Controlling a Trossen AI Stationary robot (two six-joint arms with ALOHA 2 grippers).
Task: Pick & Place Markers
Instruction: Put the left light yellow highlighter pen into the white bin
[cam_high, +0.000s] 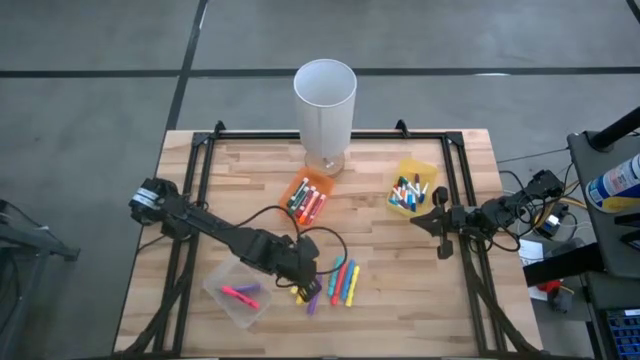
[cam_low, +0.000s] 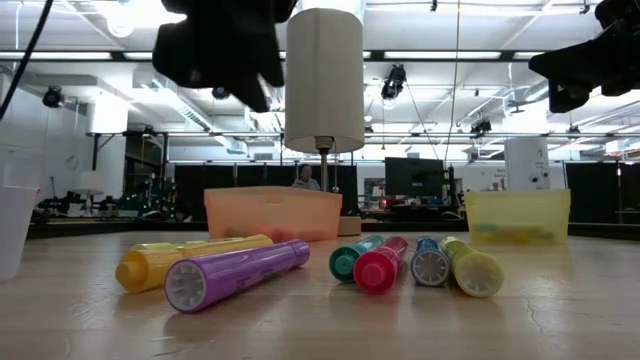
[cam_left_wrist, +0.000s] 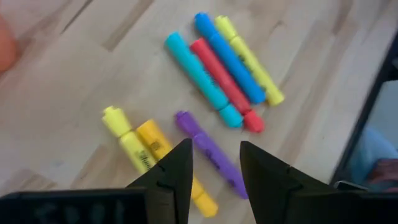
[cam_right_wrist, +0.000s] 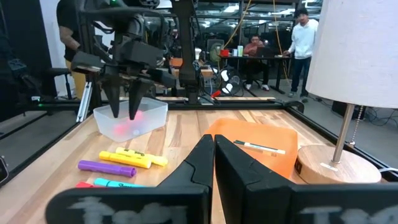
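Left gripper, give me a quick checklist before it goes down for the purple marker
1. Left gripper open: ok, fingers spread with a gap.
2. Lined up over the purple marker: ok, it lies in the gap between the fingers.
3. Nothing held already: ok.
4. Room beside it: not ok, the yellow markers lie close alongside and could get nudged.
5. Right gripper out of the way: ok, shut, beside the yellow bin.
6. Height above the table: cannot tell.

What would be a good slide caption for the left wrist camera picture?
Left gripper hovers open above a purple marker, with yellow markers beside it and four more lying together on the wooden table.
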